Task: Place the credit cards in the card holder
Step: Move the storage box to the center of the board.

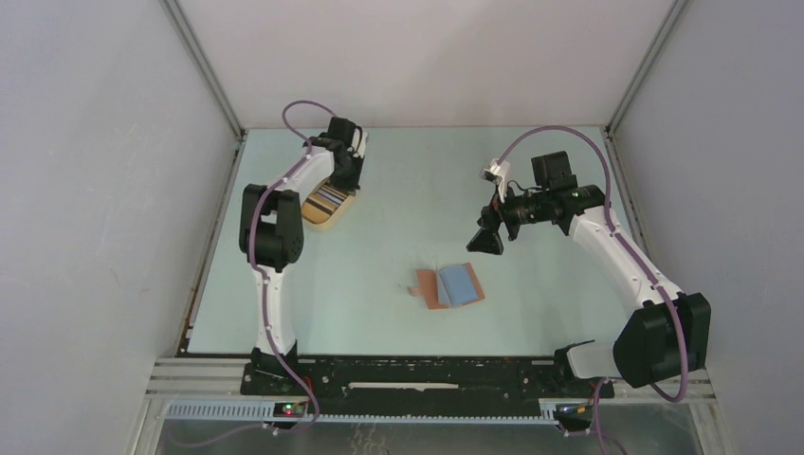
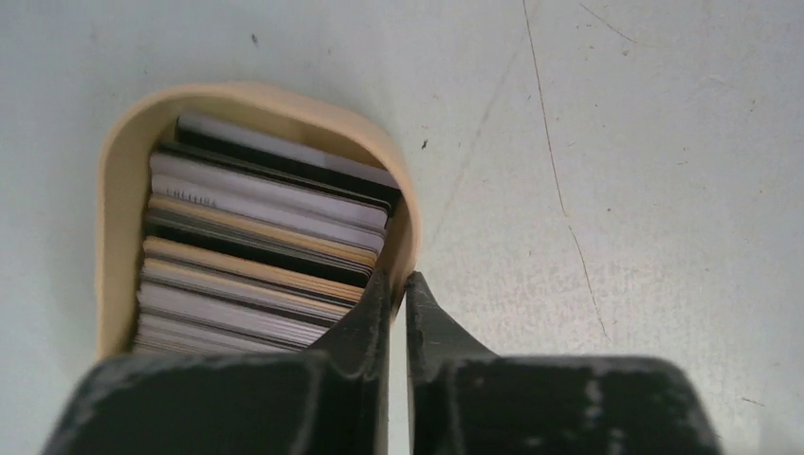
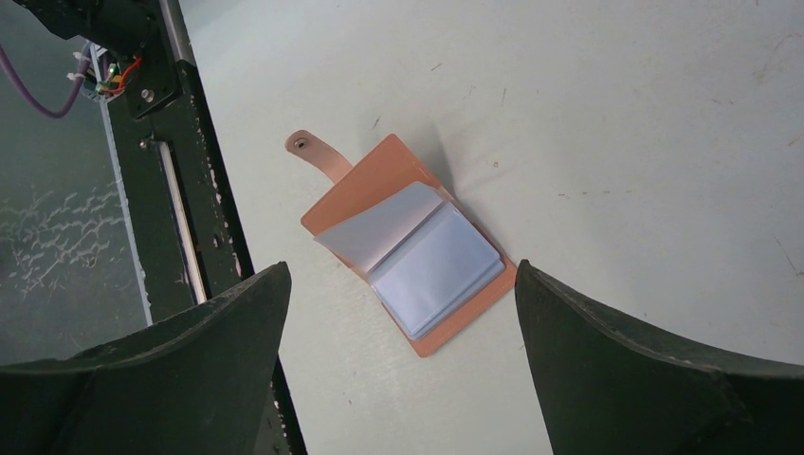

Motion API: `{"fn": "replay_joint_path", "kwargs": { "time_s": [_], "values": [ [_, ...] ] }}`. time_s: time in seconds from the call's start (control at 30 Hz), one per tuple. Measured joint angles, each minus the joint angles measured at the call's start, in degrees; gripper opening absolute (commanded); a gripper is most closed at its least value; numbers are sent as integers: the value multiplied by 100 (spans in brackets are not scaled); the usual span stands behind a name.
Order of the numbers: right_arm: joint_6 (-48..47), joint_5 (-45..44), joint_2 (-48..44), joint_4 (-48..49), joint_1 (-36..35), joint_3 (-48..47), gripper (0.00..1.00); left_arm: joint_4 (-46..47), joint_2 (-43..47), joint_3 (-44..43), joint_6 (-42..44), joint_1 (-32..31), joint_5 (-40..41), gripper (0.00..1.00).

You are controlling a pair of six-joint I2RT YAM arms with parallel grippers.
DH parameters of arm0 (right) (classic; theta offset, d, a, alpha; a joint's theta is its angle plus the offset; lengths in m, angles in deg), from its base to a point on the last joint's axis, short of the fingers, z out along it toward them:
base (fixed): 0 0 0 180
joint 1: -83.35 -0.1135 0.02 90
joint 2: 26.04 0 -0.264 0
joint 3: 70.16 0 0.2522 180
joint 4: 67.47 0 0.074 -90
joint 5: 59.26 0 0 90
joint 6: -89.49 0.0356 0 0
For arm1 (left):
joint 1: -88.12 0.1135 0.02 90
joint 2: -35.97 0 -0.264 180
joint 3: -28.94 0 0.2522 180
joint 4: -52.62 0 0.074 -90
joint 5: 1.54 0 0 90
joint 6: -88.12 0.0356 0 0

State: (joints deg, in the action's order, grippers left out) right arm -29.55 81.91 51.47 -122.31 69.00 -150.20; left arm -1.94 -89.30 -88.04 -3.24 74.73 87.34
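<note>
Left jaws: stood nearly closed at tray (image 2: 112, 180) rim; hold unclear.
Right jaws: gaped over card holder (image 3: 353, 186).
Needed: one credit card (image 2: 270, 204) pinched, not rim.

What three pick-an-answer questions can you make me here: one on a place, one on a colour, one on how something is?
1. Where are the cards stacked? A in the tan tray; B in a blue box; C loose on the table.
2. What colour is the card holder? A green; B reddish-brown; C black.
3. How is the card holder lying? A snapped shut; B standing on edge; C open, sleeves showing.
Answers: 1 A, they sit packed inside its rim. 2 B, its cover shows that colour. 3 C, snap tab undone, sleeves spread.
</note>
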Motion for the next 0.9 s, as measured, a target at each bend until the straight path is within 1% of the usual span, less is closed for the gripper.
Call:
{"fn": "replay_joint_path", "kwargs": {
  "time_s": [0.03,0.17,0.3,0.43,0.57,0.73,0.9],
  "values": [
    [-2,0,0,0,0,0,97,2,0,-13,79,-17,11,0],
    [-9,11,0,-4,0,0,97,-11,0,-17,343,-109,26,0],
    [-22,33,0,-9,0,0,97,-46,35,37,680,-262,-140,0],
    [-22,42,0,-28,0,0,97,61,225,350,1207,-424,-481,0],
    [-24,42,0,-28,0,0,97,85,476,732,1902,-717,-723,0],
    [-24,44,0,-28,0,0,97,39,774,1167,2793,-1270,-918,3],
    [-24,46,-9,-28,2,0,97,-20,883,1322,3276,-1633,-1095,9]
  ]
}}
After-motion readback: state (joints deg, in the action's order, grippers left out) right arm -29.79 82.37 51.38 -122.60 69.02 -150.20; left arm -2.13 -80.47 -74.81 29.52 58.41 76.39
